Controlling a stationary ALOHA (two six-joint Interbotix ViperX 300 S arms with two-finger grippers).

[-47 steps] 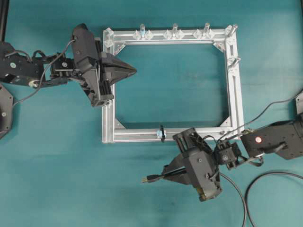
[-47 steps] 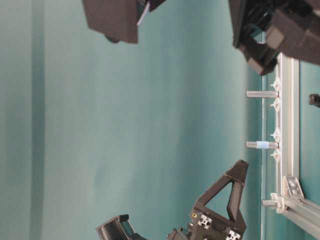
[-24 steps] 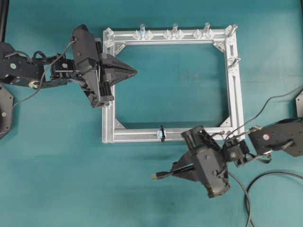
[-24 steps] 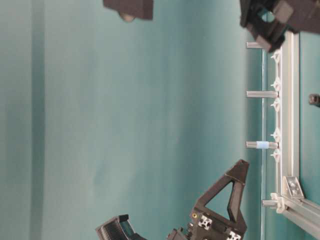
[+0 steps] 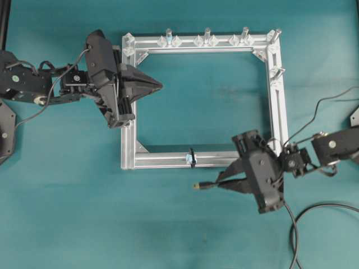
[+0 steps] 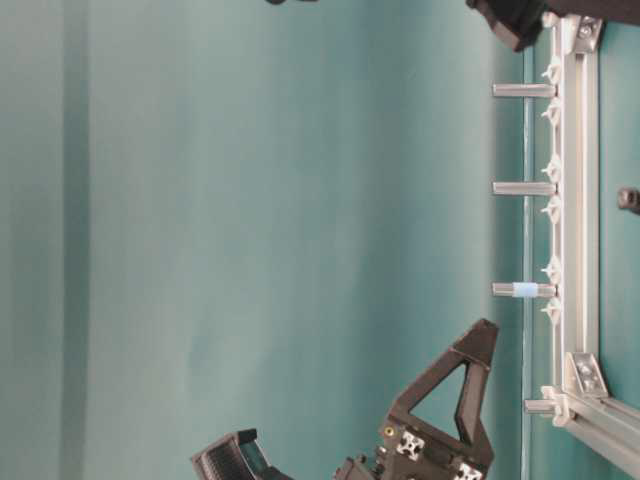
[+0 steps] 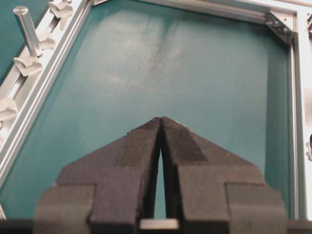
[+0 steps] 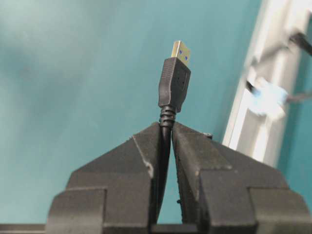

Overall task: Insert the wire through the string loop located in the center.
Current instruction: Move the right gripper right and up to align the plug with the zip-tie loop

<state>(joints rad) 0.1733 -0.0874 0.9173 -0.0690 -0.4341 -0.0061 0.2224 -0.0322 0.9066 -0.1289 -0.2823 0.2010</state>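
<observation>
- Below the frame (image 5: 279,112), just off its bottom rail: wire (image 5: 291,224), thin black cable, small black plug with metal tip, plug (image 8: 174,83) pointing left along the rail, clear of it.
- Wire runs back under the right arm and curls on the mat at lower right of the frame.
- Loop (image 5: 191,157): tiny black cord loop on pale blue-white base, sits on the frame's bottom rail about mid-length; plug tip is just right of it and below, not touching.
- Right claw (image 5: 227,182): nearly closed, pinching the wire just behind the plug's strain relief; plug sticks out past the tips.
- Left claw (image 5: 159,85): fully closed, tips together, holding nothing, hovering inside the frame's upper left corner.
</observation>
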